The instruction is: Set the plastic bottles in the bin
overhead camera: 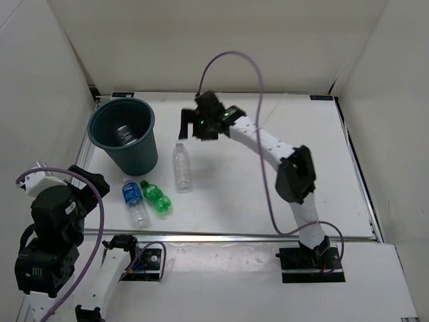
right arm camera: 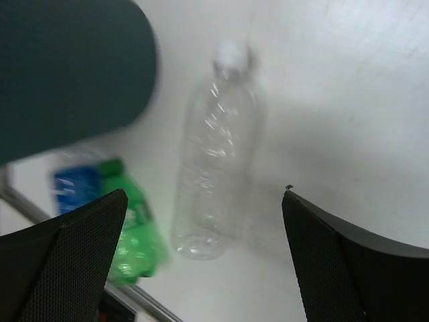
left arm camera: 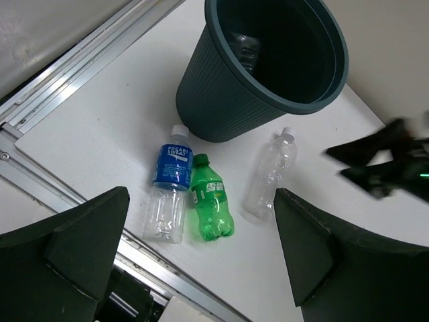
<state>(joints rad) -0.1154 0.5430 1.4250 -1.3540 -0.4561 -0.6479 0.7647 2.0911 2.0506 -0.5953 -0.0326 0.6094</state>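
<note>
Top view, starting at the left: my left gripper [left arm camera: 201, 196] hangs with jaws wide apart, holding nothing. Next stands the dark blue bin [overhead camera: 137, 157], with one clear bottle [overhead camera: 123, 134] inside. In front of it lie the blue-label bottle [overhead camera: 135, 201] and the green bottle [overhead camera: 155, 197], touching. Beside them lies the see-through bottle [overhead camera: 181, 167] with a white cap. My right gripper [right arm camera: 203, 194] hangs near it, jaws wide and empty, I think ready to grab it.

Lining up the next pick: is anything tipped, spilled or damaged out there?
Nothing stands out. The bin stands upright with one bottle inside. The clear bottle, green bottle and blue-label bottle lie on their sides beside it, caps on, with no spill visible.
</note>
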